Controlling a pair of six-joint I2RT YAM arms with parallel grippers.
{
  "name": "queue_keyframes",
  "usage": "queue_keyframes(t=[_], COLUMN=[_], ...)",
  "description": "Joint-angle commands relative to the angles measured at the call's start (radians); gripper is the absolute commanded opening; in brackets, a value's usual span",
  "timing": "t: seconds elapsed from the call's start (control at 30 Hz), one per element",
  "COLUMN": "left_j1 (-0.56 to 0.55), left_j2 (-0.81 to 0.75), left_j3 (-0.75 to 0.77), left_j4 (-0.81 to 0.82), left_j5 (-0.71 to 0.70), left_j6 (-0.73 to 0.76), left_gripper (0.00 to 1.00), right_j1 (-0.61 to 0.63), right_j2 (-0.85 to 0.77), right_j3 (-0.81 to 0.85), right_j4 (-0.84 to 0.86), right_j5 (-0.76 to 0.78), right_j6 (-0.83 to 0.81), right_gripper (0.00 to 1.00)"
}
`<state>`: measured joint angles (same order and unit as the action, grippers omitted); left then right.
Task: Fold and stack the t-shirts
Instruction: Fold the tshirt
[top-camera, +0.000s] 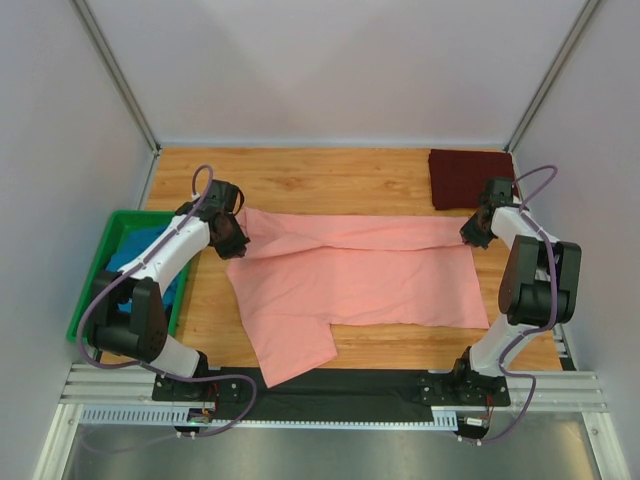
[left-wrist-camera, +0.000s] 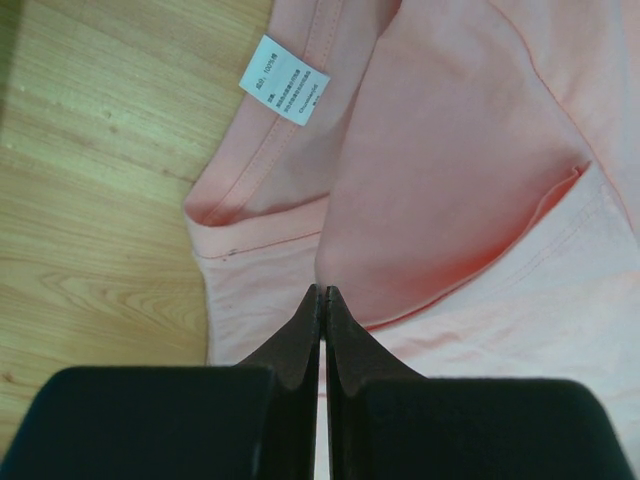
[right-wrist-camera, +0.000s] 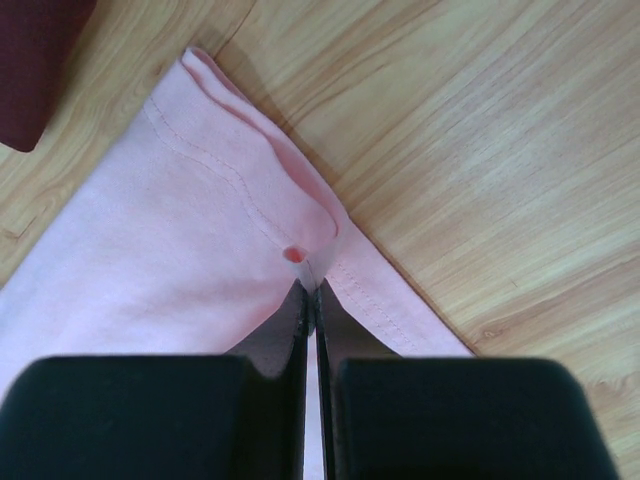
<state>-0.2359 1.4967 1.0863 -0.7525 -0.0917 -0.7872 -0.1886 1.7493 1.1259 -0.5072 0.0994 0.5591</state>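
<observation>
A dark maroon t-shirt (top-camera: 470, 178) is seen folded at the far right corner of the table (top-camera: 300, 175), while a teal-blue t-shirt (top-camera: 118, 262) lies bunched in the green bin (top-camera: 88, 300) at the left. The salmon-pink t-shirt (top-camera: 350, 285) is spread across the middle of the table and is pinched near the collar by the left hand (top-camera: 228, 235) and at a hem corner by the right hand (top-camera: 472, 232), both clamped on the cloth. Roughly a third of the task is judged done, with this fold nearly finished, the teal-blue one untouched and stacking still to be completed.

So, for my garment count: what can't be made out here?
Teal-blue t-shirt: top view, mostly under the left arm.
Neck label print: left wrist view, too small.
Maroon t-shirt: right wrist view, cut by the edge.
Salmon-pink t-shirt layers gripped: wrist views, hidden by the jaws.
</observation>
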Motion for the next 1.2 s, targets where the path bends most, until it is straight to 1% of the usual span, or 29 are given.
queue_keyframes(t=[0.0, 0.07, 0.17, 0.23, 0.27, 0.3, 0.33, 0.37, 0.4, 0.47, 0.5, 0.53, 0.67, 0.77, 0.87, 1.0, 1.07, 1.13, 1.17], left_j1=[-0.002, -0.003, -0.017, -0.022, -0.023, -0.025, -0.026, -0.031, -0.034, -0.049, -0.055, -0.066, -0.075, -0.075, -0.077, -0.075, -0.063, -0.054, -0.051], left_j2=[-0.033, -0.042, -0.035, -0.004, 0.006, 0.020, 0.037, 0.043, 0.046, 0.042, 0.042, 0.054, 0.112, 0.180, 0.233, 0.316, 0.333, 0.335, 0.336], left_j3=[-0.006, -0.049, -0.077, -0.069, -0.062, -0.054, -0.040, -0.032, -0.025, 0.000, 0.017, 0.061, 0.148, 0.190, 0.178, 0.217, 0.248, 0.280, 0.290], left_j4=[-0.010, 0.022, 0.042, 0.032, 0.004, -0.008, -0.016, -0.022, -0.025, -0.009, -0.014, -0.043, -0.061, -0.025, 0.016, -0.017, -0.054, -0.048, -0.033], left_j5=[-0.002, 0.039, 0.050, 0.047, 0.046, 0.044, 0.053, 0.061, 0.070, 0.119, 0.121, 0.104, 0.053, 0.072, 0.086, 0.075, 0.075, 0.084, 0.116], left_j6=[-0.001, -0.016, -0.024, -0.018, -0.017, -0.014, -0.009, -0.007, -0.007, -0.006, -0.009, -0.014, 0.000, 0.016, 0.006, 0.025, 0.037, 0.072, 0.092], left_gripper=[0.00, 0.00, 0.00, 0.00, 0.00, 0.04, 0.14, 0.18, 0.24, 0.30, 0.40, 0.42, 0.43, 0.43, 0.43, 0.43, 0.43, 0.44, 0.44], right_j1=[-0.008, -0.008, -0.008, -0.008, -0.008, -0.008, -0.008, -0.008, -0.008, -0.006, -0.003, -0.002, 0.012, 0.011, -0.001, -0.012, -0.017, -0.015, -0.011], right_j2=[-0.050, -0.045, -0.030, -0.024, -0.020, -0.019, -0.022, -0.025, -0.034, -0.036, -0.030, -0.022, 0.010, 0.035, 0.058, 0.072, 0.058, 0.043, 0.030], right_j3=[-0.017, -0.034, -0.038, -0.034, -0.017, -0.005, 0.012, 0.027, 0.061, 0.093, 0.129, 0.143, 0.170, 0.132, 0.069, 0.009, 0.003, 0.023, 0.037], right_j4=[0.018, 0.027, 0.032, 0.015, 0.000, -0.020, -0.075, -0.103, -0.147, -0.180, -0.210, -0.221, -0.226, -0.188, -0.151, -0.099, -0.094, -0.114, -0.129], right_j5=[0.036, 0.031, 0.022, 0.025, 0.034, 0.046, 0.078, 0.092, 0.097, 0.076, 0.069, 0.056, 0.037, 0.040, 0.042, 0.068, 0.072, 0.056, 0.051], right_j6=[-0.014, -0.016, -0.010, -0.005, -0.004, -0.002, 0.005, 0.008, 0.012, 0.019, 0.024, 0.031, 0.038, 0.035, 0.032, 0.024, 0.012, -0.004, -0.008], right_gripper=[0.00, 0.00, 0.00, 0.06, 0.14, 0.18, 0.21, 0.25, 0.26, 0.29, 0.29, 0.29, 0.28, 0.26, 0.25, 0.23, 0.23, 0.23, 0.24])
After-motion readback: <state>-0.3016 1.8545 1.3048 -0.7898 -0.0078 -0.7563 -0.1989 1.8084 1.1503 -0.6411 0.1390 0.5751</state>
